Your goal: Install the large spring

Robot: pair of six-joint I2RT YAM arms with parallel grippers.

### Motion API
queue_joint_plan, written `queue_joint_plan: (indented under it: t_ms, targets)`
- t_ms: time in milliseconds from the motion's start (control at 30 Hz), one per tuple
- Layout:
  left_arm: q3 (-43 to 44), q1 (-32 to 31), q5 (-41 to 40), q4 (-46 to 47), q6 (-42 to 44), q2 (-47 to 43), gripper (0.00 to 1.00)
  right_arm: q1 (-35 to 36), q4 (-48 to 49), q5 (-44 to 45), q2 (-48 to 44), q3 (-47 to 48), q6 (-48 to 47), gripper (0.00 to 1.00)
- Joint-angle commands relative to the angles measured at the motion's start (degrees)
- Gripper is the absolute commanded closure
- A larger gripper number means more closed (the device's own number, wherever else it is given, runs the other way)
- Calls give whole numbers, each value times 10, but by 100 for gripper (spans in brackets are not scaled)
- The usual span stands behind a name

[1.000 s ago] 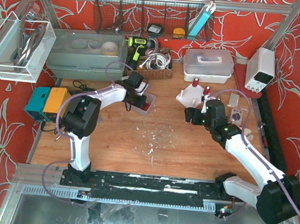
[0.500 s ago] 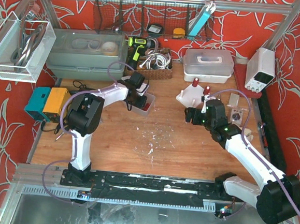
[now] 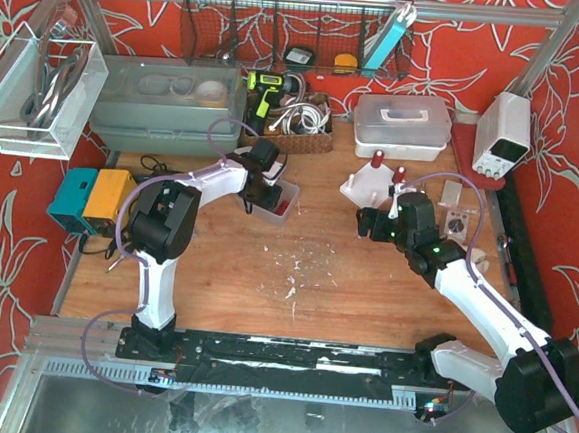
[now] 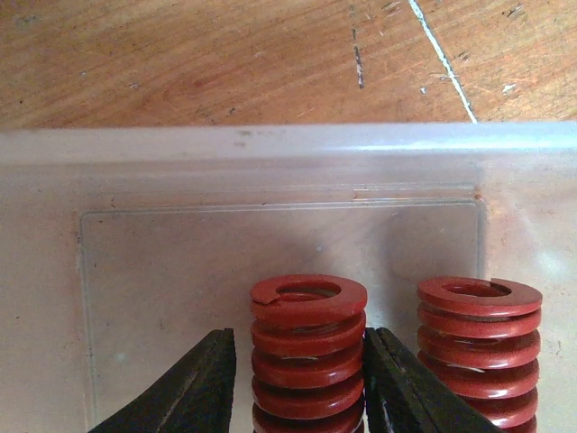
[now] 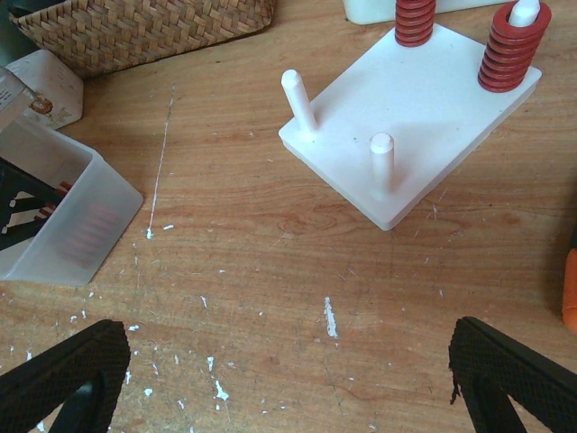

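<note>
A clear plastic bin [image 4: 270, 144] holds two large red springs lying on their sides. My left gripper [image 4: 297, 336] is down inside the bin, its jaws astride the left spring [image 4: 308, 361]. The right finger [image 4: 397, 379] touches the coils; a small gap shows at the left finger [image 4: 194, 388]. The second spring [image 4: 478, 343] lies to the right. The white peg base [image 5: 424, 108] has two bare pegs [image 5: 382, 158] and two pegs carrying red springs [image 5: 509, 50]. My right gripper [image 5: 288, 379] is wide open and empty over the table, near side of the base.
The bin [image 3: 283, 201] sits left of centre, with my left gripper [image 3: 265, 180] in it. The base [image 3: 367, 188] lies beside my right gripper [image 3: 367, 223]. A wicker basket [image 5: 135, 27] and a white lidded box [image 3: 402, 120] stand behind. White flecks mark the wood.
The left arm's elbow shifted slightly and its gripper has settled into the bin around a spring. The right arm has not moved.
</note>
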Motion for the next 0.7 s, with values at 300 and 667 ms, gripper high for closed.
queue_joint_plan:
  t_ms: [300,667]
  targets:
    - [18,-2,1,-26,11,19,68,4,-1,16,-10,-2,0,3]
    - [19,-6,18,17,9,-38,82,4,-1,22,-15,-3,0,3]
